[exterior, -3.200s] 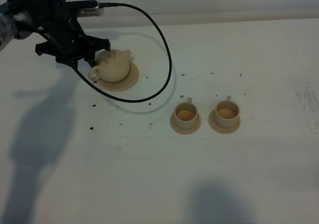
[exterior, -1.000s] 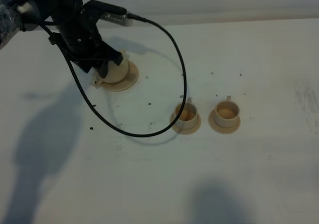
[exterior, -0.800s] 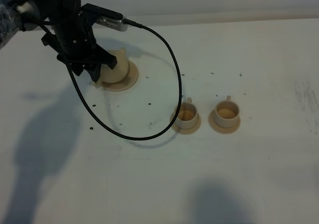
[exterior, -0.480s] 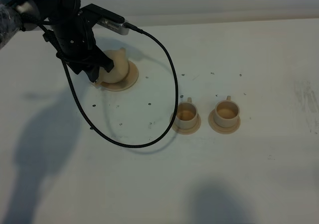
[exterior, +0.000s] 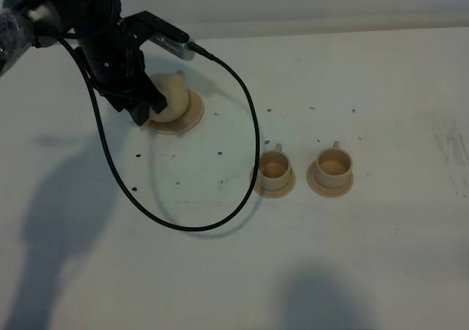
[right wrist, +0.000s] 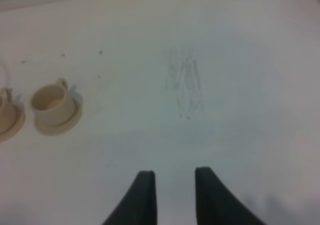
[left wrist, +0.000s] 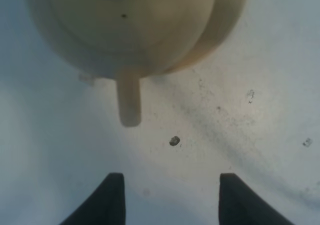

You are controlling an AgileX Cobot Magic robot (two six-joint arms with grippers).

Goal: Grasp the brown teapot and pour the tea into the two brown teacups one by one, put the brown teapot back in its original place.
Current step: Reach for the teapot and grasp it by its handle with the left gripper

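one teapot handle (left wrist: 129, 105), left-wrist view only

The teapot (left wrist: 125, 20) looks like smooth, matt beige ceramic, and so do the left teacup (exterior: 274, 169) and the right teacup (exterior: 332, 163). The white table (exterior: 366, 257) is matt, scuffed and dark-speckled. The black cable (exterior: 256, 132) looks smooth and rubbery.

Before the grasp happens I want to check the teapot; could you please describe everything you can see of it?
The brown teapot is squat, round and pale beige, seemingly matte ceramic. It sits upright on its wider saucer on the table's left side. Its handle points toward the open left gripper, which does not touch it. From above, the arm hides part of it.
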